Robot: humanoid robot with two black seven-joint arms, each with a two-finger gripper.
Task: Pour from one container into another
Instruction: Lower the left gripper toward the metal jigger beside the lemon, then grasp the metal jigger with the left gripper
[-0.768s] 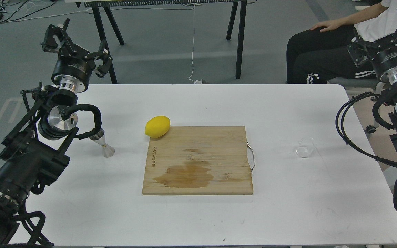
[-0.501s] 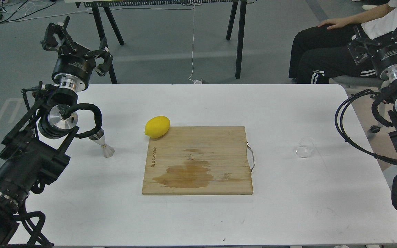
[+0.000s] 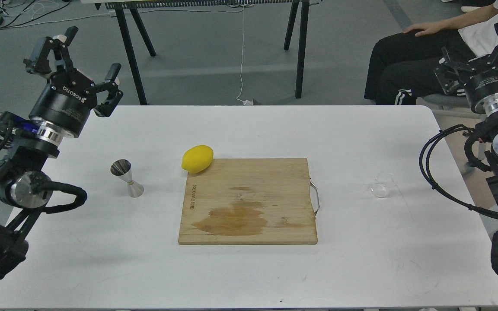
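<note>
Bright, even overhead light; white table glaring slightly, shadows staying soft and faint, focus holding sharp, clear cup barely showing.

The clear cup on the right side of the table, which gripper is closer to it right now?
Right. The right gripper hangs up and right of the clear cup; the left gripper is across the table.
</note>
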